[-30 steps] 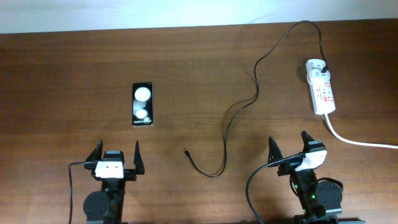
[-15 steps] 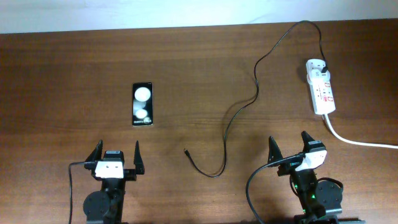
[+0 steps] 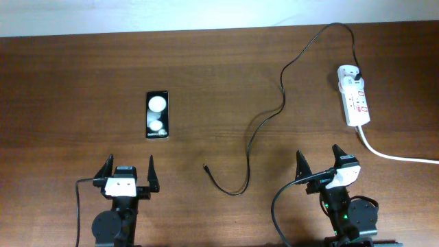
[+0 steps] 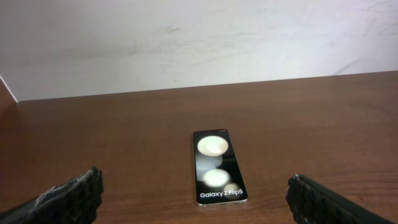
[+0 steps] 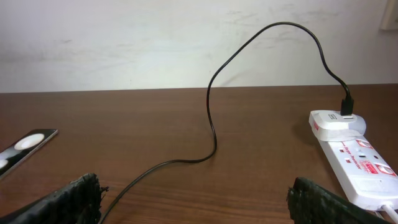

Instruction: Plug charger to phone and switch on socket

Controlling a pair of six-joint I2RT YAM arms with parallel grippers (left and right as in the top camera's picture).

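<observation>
Right pincer [image 5: 194, 186] agape; charger [image 5: 346, 106] seemingly socketed

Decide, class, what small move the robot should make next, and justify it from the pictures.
Probably the left gripper should reach toward the charger's connector tip. It lies loose on the table, apart from the phone, while the plug already sits in the socket; both grippers are open and empty.

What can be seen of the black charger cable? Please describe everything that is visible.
The charger is a long, thin black cable, seemingly rubbery, lying slack in loose curves on the wooden table. Its black plug sits in the far end of the white socket, where the cable arches up off the table. Its small connector tip lies free, well apart from the phone.
</observation>
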